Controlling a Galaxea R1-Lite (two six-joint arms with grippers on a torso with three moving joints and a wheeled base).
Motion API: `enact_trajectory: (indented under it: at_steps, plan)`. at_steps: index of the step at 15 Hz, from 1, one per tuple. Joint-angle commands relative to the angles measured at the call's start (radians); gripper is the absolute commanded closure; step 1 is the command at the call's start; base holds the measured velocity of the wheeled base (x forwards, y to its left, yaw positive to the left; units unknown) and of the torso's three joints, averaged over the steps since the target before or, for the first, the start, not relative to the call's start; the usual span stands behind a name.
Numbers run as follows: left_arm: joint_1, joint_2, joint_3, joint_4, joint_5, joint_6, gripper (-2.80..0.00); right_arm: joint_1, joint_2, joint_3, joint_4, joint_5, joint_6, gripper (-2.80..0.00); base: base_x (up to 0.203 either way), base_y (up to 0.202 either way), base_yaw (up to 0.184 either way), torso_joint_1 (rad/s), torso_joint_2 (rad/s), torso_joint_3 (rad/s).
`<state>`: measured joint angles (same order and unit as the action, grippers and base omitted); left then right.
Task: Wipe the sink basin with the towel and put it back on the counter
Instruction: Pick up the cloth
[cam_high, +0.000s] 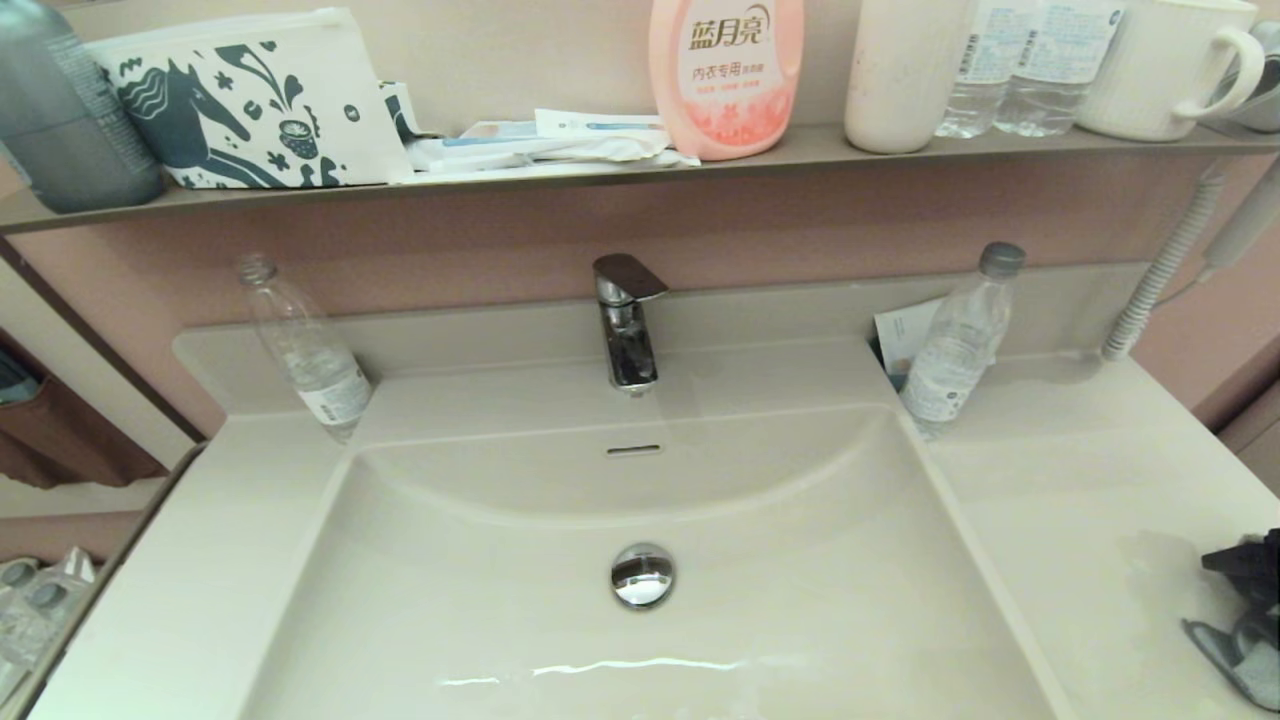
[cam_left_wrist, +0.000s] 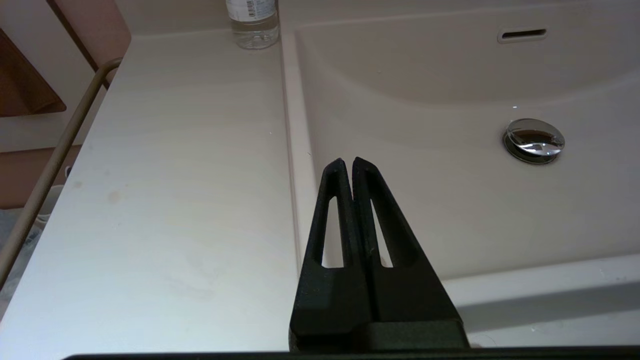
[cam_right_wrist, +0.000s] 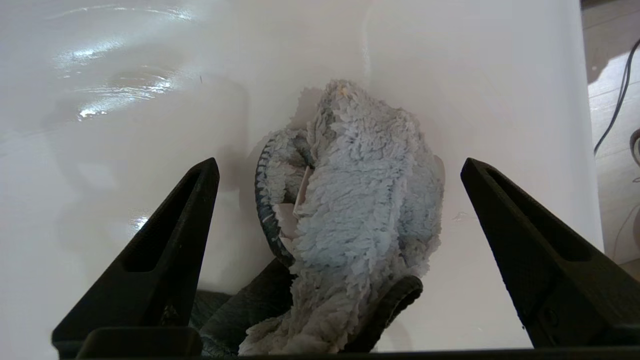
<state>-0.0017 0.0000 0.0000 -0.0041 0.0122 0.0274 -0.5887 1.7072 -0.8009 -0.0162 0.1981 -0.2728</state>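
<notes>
Your right gripper (cam_right_wrist: 340, 167) spread wide around crumpled towel (cam_right_wrist: 360, 210) lying on counter (cam_high: 1080, 500), poised for grasp; left gripper (cam_left_wrist: 348, 162) pressed together, parked beside sink basin (cam_left_wrist: 450, 200)

Cream-white counter (cam_high: 1080, 480) around the sink basin (cam_high: 480, 600), with low raised back edge. On it, left of basin: clear water bottle (cam_high: 305, 350), leaning against the back edge. Right of basin: second bottle with grey cap (cam_high: 955, 345), a white card (cam_high: 900, 335) just behind it. Near the right edge: crumpled grey towel (cam_right_wrist: 355, 210). Above, brown-grey shelf (cam_high: 600, 175) bearing patterned pouch (cam_high: 240, 100), pink detergent bottle (cam_high: 725, 75), white mug (cam_high: 1165, 65).
</notes>
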Motion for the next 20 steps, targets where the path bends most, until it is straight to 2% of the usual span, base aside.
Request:
enact_trajectory:
  at_steps: [1, 2, 3, 10, 16, 17, 19, 20]
  plan:
    - [0.0, 0.002, 0.0, 0.0, 0.0, 0.0, 0.0, 0.001, 0.005, 0.002, -0.001, 0.001, -0.002, -2.8, 0.0, 0.0, 0.0, 0.0, 0.0, 0.0]
    - [0.0, 0.002, 0.0, 0.0, 0.0, 0.0, 0.0, 0.001, 0.005, 0.002, -0.002, 0.004, 0.005, -2.8, 0.0, 0.0, 0.0, 0.0, 0.0, 0.0]
    - [0.0, 0.002, 0.0, 0.0, 0.0, 0.0, 0.0, 0.003, 0.003, 0.0, -0.002, 0.009, 0.024, 0.0, 0.0, 0.0, 0.0, 0.0, 0.0, 0.0]
    - [0.0, 0.002, 0.0, 0.0, 0.0, 0.0, 0.0, 0.003, -0.031, -0.008, -0.004, 0.018, 0.033, 0.0, 0.0, 0.0, 0.0, 0.0, 0.0, 0.0]
    - [0.0, 0.002, 0.0, 0.0, 0.0, 0.0, 0.0, 0.002, -0.166, -0.015, 0.019, 0.02, 0.031, 0.0, 0.0, 0.0, 0.0, 0.0, 0.0, 0.0]
    - [0.0, 0.002, 0.0, 0.0, 0.0, 0.0, 0.0, 0.006, -0.198, -0.026, 0.048, 0.022, 0.032, 0.0, 0.0, 0.0, 0.0, 0.0, 0.0, 0.0]
    - [0.0, 0.002, 0.0, 0.0, 0.002, 0.0, 0.0, 0.021, -0.278, -0.095, 0.191, 0.047, 0.039, 0.0, 0.0, 0.0, 0.0, 0.0, 0.0, 0.0]
    - [0.0, 0.002, 0.0, 0.0, 0.0, 0.0, 0.0, 0.035, -0.324, -0.153, 0.257, 0.067, 0.072, 0.0, 0.0, 0.0, 0.0, 0.0, 0.0, 0.0]
